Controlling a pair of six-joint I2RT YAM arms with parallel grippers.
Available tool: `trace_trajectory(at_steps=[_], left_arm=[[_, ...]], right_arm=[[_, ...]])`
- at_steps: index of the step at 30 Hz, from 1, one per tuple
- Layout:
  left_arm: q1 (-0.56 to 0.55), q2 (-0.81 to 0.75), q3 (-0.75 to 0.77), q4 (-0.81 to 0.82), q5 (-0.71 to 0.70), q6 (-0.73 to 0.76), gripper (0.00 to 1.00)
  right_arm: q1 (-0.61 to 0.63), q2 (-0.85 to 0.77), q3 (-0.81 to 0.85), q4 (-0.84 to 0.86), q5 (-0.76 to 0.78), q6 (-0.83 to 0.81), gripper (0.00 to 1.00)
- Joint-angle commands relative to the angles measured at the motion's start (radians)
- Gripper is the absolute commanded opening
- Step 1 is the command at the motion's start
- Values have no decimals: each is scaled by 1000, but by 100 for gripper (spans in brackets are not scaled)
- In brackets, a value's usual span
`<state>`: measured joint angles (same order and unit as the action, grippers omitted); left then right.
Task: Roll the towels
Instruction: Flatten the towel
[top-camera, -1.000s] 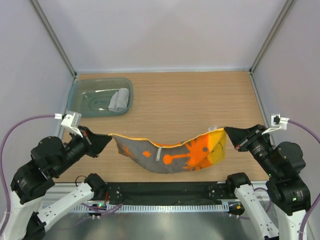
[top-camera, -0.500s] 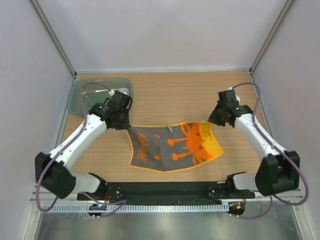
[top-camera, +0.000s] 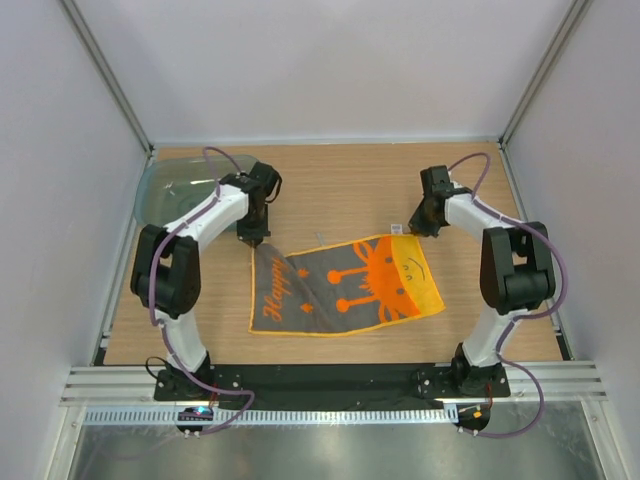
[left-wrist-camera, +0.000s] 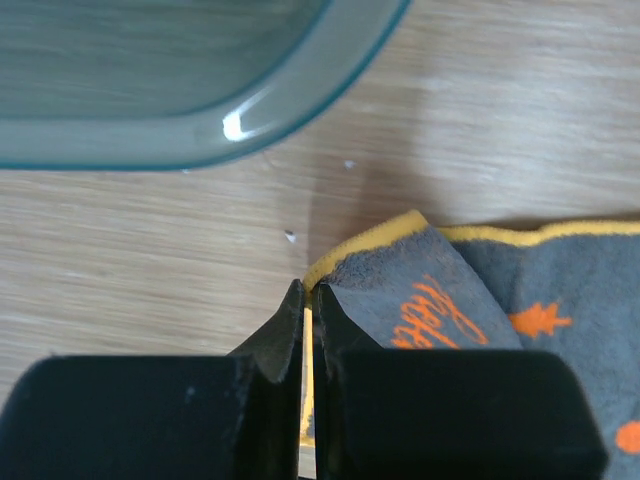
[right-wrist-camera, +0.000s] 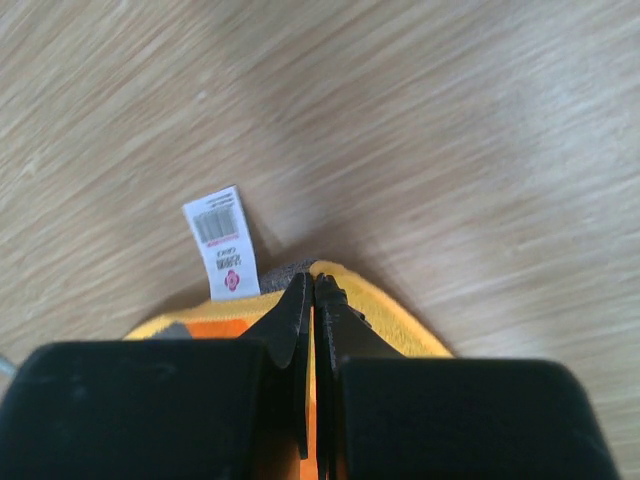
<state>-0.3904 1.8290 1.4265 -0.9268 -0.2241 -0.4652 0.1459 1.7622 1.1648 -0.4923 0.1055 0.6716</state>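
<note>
The orange towel (top-camera: 345, 288) lies spread on the table, grey face up with orange figures and an orange-yellow right end. My left gripper (top-camera: 256, 240) is shut on its far left corner; the left wrist view shows the yellow hem (left-wrist-camera: 360, 245) pinched in that gripper (left-wrist-camera: 308, 298). My right gripper (top-camera: 416, 227) is shut on the far right corner, and the right wrist view shows this gripper (right-wrist-camera: 313, 290) pinching the orange edge (right-wrist-camera: 405, 320) beside a white care label (right-wrist-camera: 225, 243). The light grey towel is hidden.
A translucent teal tub (top-camera: 165, 190) stands at the far left, partly covered by my left arm; its rim also shows in the left wrist view (left-wrist-camera: 300, 75). Grey walls close the table on three sides. Bare wood lies beyond the towel.
Both arms have reached forward from the near edge, carrying the towel away from me. It hung sagging between the grippers before; now it lies spread flat on the table.
</note>
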Motion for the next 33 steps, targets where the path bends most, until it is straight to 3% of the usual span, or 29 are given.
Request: trace_trajectory(at_steps=[1,4,9,11,12,15,17,20,21,22,24,29,33], left_arm=[[7,22,74,-69,-125,30,0],[12,39,86,-90,-191,37,0],[12,53,77,-84,-170,45,1],[12,70,74,-73,-158,45,13],[12,76,77,-73,-150,45,26],[12,82,78,-76,-136,42,48],[12,60,78,-78,-138,37,56],[12,23,75,-87,-143,34,61],[10,-5,74,-92,-141,28,61],[8,-22,66,-98,-141,23,61],[1,-81,51,-98,-133,4,61],[-37,-223,-78,-87,-80,-55,60],[-85,-347,-208,-46,9,-130,58]], right_arm=[[-25,43,79,12,61,-18,1],[-65,75,105,3,88,-18,1],[-131,98,113,15,63,-1,1],[-132,114,116,20,45,-1,1],[-132,118,119,21,39,-1,1],[-131,132,119,32,5,-7,1],[-132,129,116,34,-3,-12,1],[-132,120,137,21,-1,-29,40],[-132,117,157,14,11,-35,63],[-132,112,171,-8,20,-38,69],[-132,105,217,-26,39,-41,77],[-134,100,355,-144,77,-64,79],[-134,-1,301,-163,106,-86,79]])
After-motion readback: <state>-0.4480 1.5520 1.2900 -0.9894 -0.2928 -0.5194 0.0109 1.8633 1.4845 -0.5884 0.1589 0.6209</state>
